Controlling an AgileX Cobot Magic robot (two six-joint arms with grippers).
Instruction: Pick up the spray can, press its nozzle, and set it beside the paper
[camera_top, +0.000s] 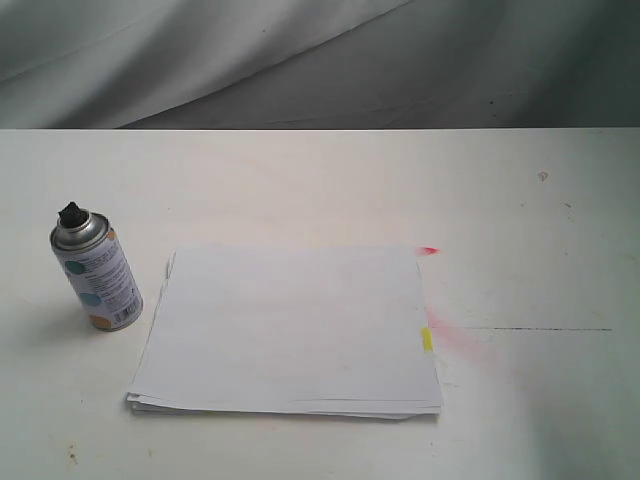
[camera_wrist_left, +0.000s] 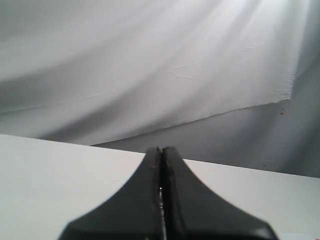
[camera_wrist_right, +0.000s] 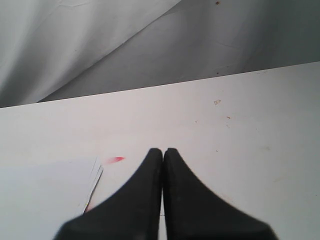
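The spray can stands upright on the white table at the left, silver with a dotted white label. Its black nozzle tops the domed lid. The paper lies flat just right of the can, a white stack with a yellow tab at its right edge. No arm shows in the exterior view. My left gripper is shut with nothing in it, over bare table. My right gripper is also shut and empty, with a corner of the paper beside it.
A red smear marks the table at the paper's far right corner, also seen as a red smear in the right wrist view. A thin dark line runs right of the paper. Grey cloth hangs behind the table.
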